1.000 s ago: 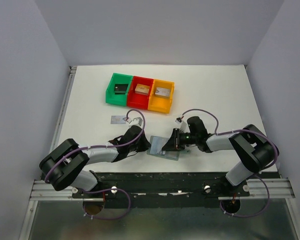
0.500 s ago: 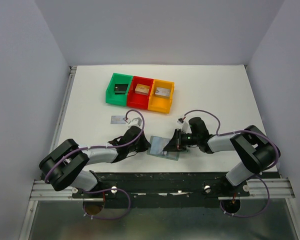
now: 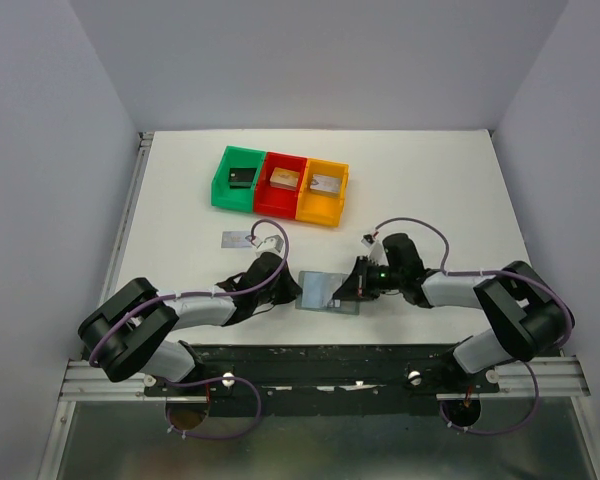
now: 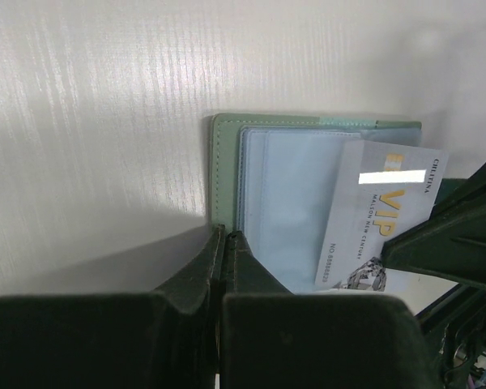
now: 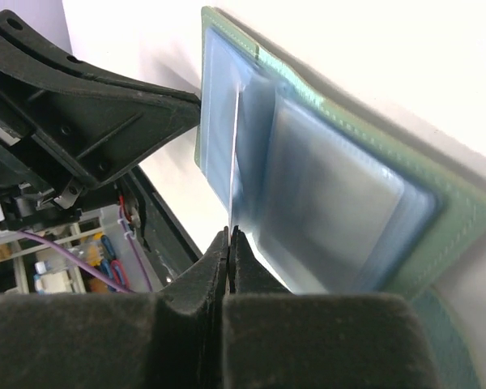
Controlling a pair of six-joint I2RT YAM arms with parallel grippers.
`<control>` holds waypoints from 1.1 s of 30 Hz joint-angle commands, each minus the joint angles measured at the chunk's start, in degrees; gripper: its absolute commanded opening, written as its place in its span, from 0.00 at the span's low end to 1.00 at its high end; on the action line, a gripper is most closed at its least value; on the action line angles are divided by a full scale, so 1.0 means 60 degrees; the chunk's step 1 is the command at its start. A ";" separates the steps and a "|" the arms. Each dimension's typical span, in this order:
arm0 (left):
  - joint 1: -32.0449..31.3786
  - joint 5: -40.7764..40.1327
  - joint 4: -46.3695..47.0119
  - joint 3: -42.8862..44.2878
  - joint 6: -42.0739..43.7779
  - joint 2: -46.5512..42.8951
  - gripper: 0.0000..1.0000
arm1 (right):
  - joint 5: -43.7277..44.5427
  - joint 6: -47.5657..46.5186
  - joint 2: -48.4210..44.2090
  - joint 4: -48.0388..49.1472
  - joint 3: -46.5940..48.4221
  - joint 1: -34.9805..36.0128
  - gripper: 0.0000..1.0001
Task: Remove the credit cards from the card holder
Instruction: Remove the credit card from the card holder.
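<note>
Bright, even light fills the overhead view, and the white table (image 3: 180,230) looks almost washed out. In the left wrist view a glare stripe crosses the credit card (image 4: 377,235) (its print stays readable); the close fingers (image 4: 186,279) are dark and blurred.

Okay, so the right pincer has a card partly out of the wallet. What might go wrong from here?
1. The right pincer holds the silver VIP card only by its thin edge, so the card may slip free during the pull.
2. The card holder seems pinned only at one edge by the shut left pincer, so it may drag or lift along with the card.
</note>
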 commanded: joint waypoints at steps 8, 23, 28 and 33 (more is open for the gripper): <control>-0.0094 0.0076 -0.1932 -0.0439 0.0485 0.0081 0.00 | 0.1323 -0.1158 -0.1415 -0.2888 0.0484 -0.0111 0.00; -0.0080 -0.0334 -0.3368 0.1919 0.1905 -0.2173 0.87 | 0.3185 -0.3632 -0.4051 -0.7926 0.2651 -0.0096 0.00; 0.0373 0.0293 -0.3135 0.1921 0.2214 -0.3536 0.87 | 0.2847 -0.4614 -0.4725 -0.9069 0.3618 -0.0038 0.00; 0.0974 0.1904 -0.2915 0.1555 0.2623 -0.4780 0.86 | 0.2101 -0.5507 -0.4887 -1.0226 0.4526 0.0123 0.00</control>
